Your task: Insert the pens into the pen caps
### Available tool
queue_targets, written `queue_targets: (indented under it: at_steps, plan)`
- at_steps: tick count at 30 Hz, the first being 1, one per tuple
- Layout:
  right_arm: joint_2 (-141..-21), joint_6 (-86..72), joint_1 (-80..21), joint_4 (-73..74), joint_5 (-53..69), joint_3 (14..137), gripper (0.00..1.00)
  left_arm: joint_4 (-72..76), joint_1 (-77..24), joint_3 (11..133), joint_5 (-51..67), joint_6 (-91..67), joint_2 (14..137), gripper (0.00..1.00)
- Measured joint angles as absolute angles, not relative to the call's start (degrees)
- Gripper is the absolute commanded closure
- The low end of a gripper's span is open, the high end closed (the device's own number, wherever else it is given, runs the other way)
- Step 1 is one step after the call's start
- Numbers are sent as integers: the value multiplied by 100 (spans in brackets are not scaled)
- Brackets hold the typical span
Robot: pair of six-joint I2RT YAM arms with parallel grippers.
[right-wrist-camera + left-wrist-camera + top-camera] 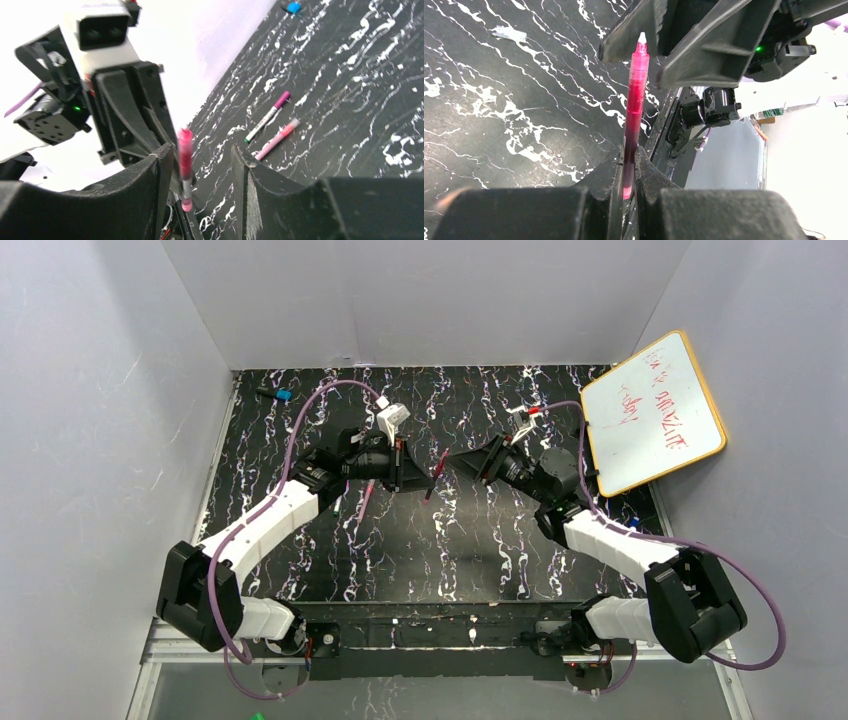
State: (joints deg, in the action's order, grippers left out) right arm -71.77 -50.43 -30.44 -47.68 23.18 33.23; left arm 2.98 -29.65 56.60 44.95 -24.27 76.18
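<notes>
The left gripper (629, 167) is clamped on the lower end of a red pen (634, 110). The pen's whitish tip points into the gap between the wide-apart fingers of the right gripper (202, 155), above the middle of the black marbled table (400, 560). Left of them a whitish green-tipped pen (266, 117) and a pink pen (276, 140) lie side by side; a blue-and-black item (279, 395) sits at the far left corner.

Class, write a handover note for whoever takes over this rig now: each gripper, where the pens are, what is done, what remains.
Left gripper: shut on the red pen, held above the table, whitish tip bare.
Right gripper: open around that pen, not gripping it.
The whitish pen and the pink pen lie on the table.
Done: one pen picked up. Left: capping it; no cap is clearly visible.
</notes>
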Motion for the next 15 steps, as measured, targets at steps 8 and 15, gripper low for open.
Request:
queue_targets:
  at_steps: [8, 15]
  plan:
    - [-7179, -5043, -3044, -4995, 2530, 3597, 47, 322, -2974, 5575, 4550, -2447, 7618, 100]
    - [-7269, -5061, -3044, -4987, 2617, 3607, 47, 346, -2974, 5575, 4550, -2451, 7618, 100]
